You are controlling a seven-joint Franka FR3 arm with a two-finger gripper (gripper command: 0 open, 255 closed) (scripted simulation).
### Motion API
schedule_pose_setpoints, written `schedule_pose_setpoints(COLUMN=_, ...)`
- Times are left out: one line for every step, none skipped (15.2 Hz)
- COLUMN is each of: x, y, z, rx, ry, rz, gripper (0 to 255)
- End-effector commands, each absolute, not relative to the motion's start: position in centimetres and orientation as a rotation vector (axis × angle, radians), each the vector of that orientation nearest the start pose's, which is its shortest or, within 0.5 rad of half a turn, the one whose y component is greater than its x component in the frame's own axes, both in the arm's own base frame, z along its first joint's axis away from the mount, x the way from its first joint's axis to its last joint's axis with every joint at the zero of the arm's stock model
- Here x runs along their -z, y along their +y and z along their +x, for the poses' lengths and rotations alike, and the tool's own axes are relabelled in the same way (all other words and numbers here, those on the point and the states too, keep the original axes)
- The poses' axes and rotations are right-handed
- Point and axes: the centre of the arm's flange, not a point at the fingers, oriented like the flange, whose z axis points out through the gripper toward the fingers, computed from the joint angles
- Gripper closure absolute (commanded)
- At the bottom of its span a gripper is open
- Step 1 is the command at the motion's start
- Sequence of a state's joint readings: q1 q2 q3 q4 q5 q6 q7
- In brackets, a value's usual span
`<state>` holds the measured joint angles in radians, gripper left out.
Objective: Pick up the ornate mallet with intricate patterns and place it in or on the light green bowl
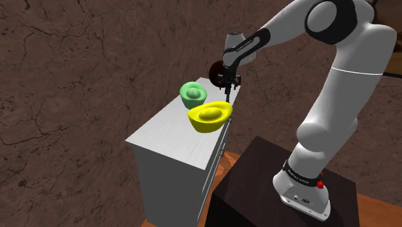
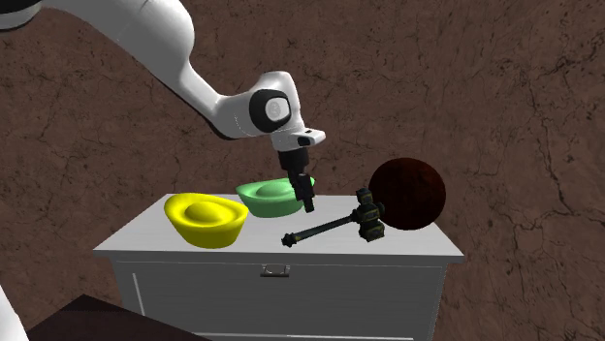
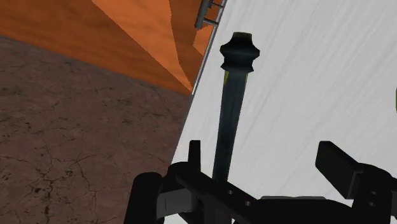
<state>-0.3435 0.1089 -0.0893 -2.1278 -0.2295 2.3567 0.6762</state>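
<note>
**Jaws wide over the mallet's handle**

The mallet (image 2: pixel 334 227) lies flat on the white cabinet (image 2: pixel 194 291). Its head is beside a dark brown ball (image 2: pixel 405 194), and it is apart from the green bowl (image 2: pixel 267 199). The jaws stand wide, with the handle between them, unclasped. A yellow bowl (image 2: pixel 206 221) sits near the green one.
</note>
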Motion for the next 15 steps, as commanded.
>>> schedule_pose_setpoints(x=-35.5, y=-26.4, z=52.2, rx=0.239, ry=1.610, rz=-2.882, gripper=0)
schedule_pose_setpoints(x=-34.7, y=-27.4, z=52.5, rx=0.242, ry=1.655, rz=-2.857, gripper=0)
schedule_pose_setpoints(x=-34.1, y=-28.2, z=52.6, rx=0.244, ry=1.690, rz=-2.838, gripper=0)
schedule_pose_setpoints(x=-33.6, y=-28.3, z=52.6, rx=0.244, ry=1.690, rz=-2.838, gripper=0)
schedule_pose_setpoints(x=-33.1, y=-28.4, z=52.7, rx=0.244, ry=1.690, rz=-2.838, gripper=0)
schedule_pose_setpoints(x=-32.6, y=-28.5, z=52.7, rx=0.244, ry=1.690, rz=-2.838, gripper=0)
schedule_pose_setpoints(x=-32.1, y=-28.6, z=52.7, rx=0.244, ry=1.690, rz=-2.838, gripper=0)
schedule_pose_setpoints(x=-31.6, y=-28.8, z=52.7, rx=0.244, ry=1.690, rz=-2.838, gripper=0)
schedule_pose_setpoints(x=-31.0, y=-28.9, z=52.7, rx=0.244, ry=1.690, rz=-2.838, gripper=0)
schedule_pose_setpoints(x=-30.5, y=-29.0, z=52.8, rx=0.244, ry=1.690, rz=-2.838, gripper=0)
schedule_pose_setpoints(x=-30.2, y=-29.1, z=52.8, rx=0.244, ry=1.690, rz=-2.838, gripper=0)
schedule_pose_setpoints(x=-30.2, y=-29.1, z=52.8, rx=0.244, ry=1.690, rz=-2.838, gripper=0)
schedule_pose_setpoints(x=-30.2, y=-29.1, z=52.8, rx=0.244, ry=1.690, rz=-2.838, gripper=0)
schedule_pose_setpoints(x=-30.2, y=-29.1, z=52.8, rx=0.244, ry=1.690, rz=-2.838, gripper=0)
schedule_pose_setpoints(x=-30.2, y=-29.1, z=52.8, rx=0.244, ry=1.690, rz=-2.838, gripper=0)
